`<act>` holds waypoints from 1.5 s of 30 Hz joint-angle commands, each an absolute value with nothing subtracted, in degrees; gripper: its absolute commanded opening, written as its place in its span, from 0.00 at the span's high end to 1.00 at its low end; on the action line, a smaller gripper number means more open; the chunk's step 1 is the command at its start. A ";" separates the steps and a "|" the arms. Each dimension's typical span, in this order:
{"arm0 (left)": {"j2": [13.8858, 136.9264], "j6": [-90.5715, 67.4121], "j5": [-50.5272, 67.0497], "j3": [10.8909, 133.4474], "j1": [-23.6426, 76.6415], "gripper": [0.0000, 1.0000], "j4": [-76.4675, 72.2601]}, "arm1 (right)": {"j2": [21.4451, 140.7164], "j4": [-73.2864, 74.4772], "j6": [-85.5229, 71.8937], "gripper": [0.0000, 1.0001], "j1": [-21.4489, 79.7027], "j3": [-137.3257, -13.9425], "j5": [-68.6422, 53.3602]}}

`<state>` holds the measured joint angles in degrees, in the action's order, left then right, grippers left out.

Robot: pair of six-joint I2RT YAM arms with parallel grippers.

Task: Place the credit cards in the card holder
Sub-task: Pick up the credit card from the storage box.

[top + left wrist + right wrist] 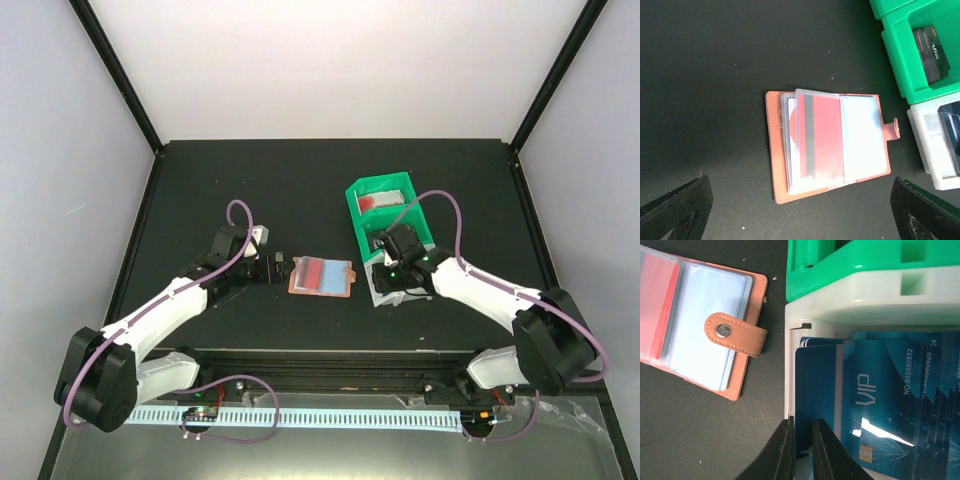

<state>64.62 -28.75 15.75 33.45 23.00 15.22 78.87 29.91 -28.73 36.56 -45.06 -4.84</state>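
Observation:
The salmon-orange card holder lies open on the black table, with a red card in a clear sleeve; its snap tab points toward the tray. My left gripper is just left of it, jaws wide open and empty, fingers at the lower corners of the left wrist view. My right gripper reaches into the tray's white compartment. Its jaws are nearly together on the lower left corner of a blue VIP card, which lies on top of more blue cards.
The green-and-white compartment tray stands right of the holder. A dark card sits in one green compartment and a red one in the far compartment. Black frame rails run along the table's edges.

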 commanded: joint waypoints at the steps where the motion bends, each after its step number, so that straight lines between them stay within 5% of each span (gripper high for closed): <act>1: 65.01 -29.06 16.39 33.22 23.37 0.01 13.97 | 76.66 30.42 -29.20 0.89 36.64 -44.36 -5.10; 8: 65.28 -29.09 16.56 33.14 23.42 0.01 13.73 | 73.61 31.94 -29.58 0.95 36.64 -44.78 -4.40; 45: 65.79 -29.20 16.96 32.96 23.82 0.01 13.51 | 76.30 21.03 -32.77 0.90 36.45 -40.63 -16.96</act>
<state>65.39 -28.75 15.94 33.17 23.40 14.92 77.12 22.83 -32.05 36.53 -41.19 -13.96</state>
